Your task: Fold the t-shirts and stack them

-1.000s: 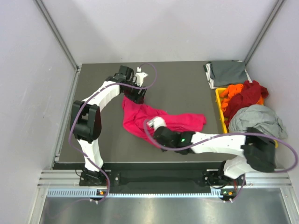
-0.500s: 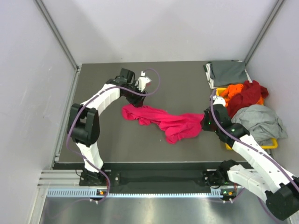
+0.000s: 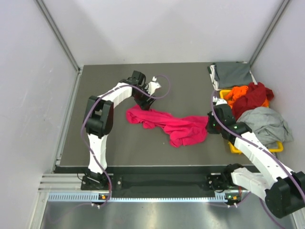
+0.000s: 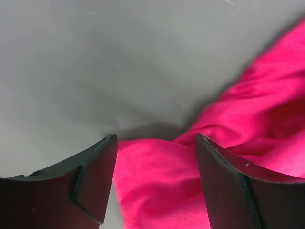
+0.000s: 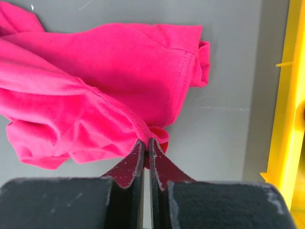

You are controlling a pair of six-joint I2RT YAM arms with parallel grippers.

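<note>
Most of the yellow bin (image 5: 288, 95) is hidden under three t-shirts (image 3: 252, 98); a fourth, dark grey t-shirt (image 3: 232, 75) is laid in the far right corner. The fifth, pink t-shirt (image 3: 171, 125) is pinched mid-desk by the right gripper (image 5: 147, 143), with the left gripper (image 4: 156, 143) spread over it.

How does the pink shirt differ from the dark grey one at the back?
The pink shirt lies crumpled mid-table; the grey shirt sits folded flat at the far right corner. The right end effector pinches the pink shirt's edge; nothing touches the grey shirt. Both rest on the table.
</note>
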